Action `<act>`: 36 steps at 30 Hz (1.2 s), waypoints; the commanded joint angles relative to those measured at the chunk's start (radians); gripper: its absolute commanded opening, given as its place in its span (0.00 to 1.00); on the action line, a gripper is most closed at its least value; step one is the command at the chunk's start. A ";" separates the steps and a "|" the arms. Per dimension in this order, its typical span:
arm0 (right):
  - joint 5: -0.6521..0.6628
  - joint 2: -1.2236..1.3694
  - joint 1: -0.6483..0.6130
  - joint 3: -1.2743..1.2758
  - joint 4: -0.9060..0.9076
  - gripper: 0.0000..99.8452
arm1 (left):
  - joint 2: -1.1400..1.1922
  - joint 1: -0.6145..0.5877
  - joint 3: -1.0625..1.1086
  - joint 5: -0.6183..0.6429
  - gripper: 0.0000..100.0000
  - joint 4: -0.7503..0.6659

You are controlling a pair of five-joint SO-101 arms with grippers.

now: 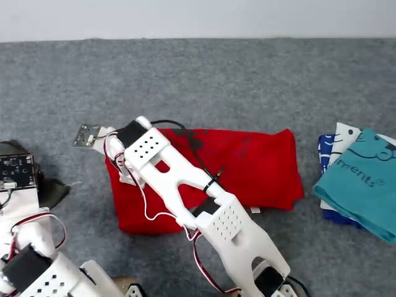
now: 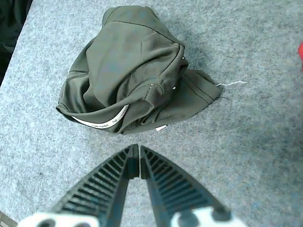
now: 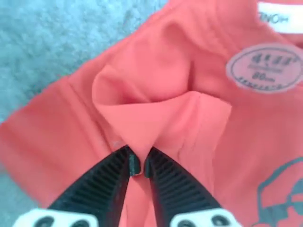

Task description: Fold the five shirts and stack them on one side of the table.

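Though anchored at the near edge of the grey tabletop (image 1: 260, 80), spans with the right arm (image 1: 185, 179) as far as the left end of the red shirt (image 1: 260, 164). Lies there mid-table as a broad flat rectangle, largest of the garments. Caught in the right jaws: a raised peak of red cloth, squeezed between tips closed to a sliver, with more fabric spreading away beyond them. Farther along the cloth, a round sticker (image 3: 265, 68) and a white neck label (image 3: 280, 12), the label cut off by the frame.

Off to the right side, a teal shirt (image 1: 362, 182) on top of a pile, cut off by the frame. Beneath it, edges of blue cloth (image 1: 326, 154) and white cloth (image 1: 344, 133); hard to tell whether one garment or two.

At the left edge, a dark olive shirt (image 2: 128, 80), crumpled in a heap, partly hidden behind the left arm (image 1: 25, 260) from above. Just short of it, and not touching, the left jaws: pressed fully together, tip against tip, gripping nothing, over bare tabletop. A loose pale thread (image 2: 232, 83) at the heap's hem.

Counted: one red, one teal, one dark olive, plus the blue and white layers; two arms, two pairs of jaws. Hidden under the right arm: part of the red shirt's left half.
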 commanded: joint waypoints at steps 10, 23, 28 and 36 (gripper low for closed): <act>-0.018 -0.048 -0.097 -0.124 0.056 0.01 | 0.000 0.000 -0.007 -0.006 0.02 -0.023; -0.161 -0.005 -0.062 -0.199 0.077 0.20 | 0.000 0.000 -0.002 -0.006 0.02 -0.023; -0.157 -0.007 0.013 -0.276 0.182 0.17 | 0.000 0.000 -0.002 -0.006 0.02 -0.023; -0.048 0.036 0.160 -0.184 0.179 0.06 | 0.000 0.000 -0.002 -0.006 0.02 -0.023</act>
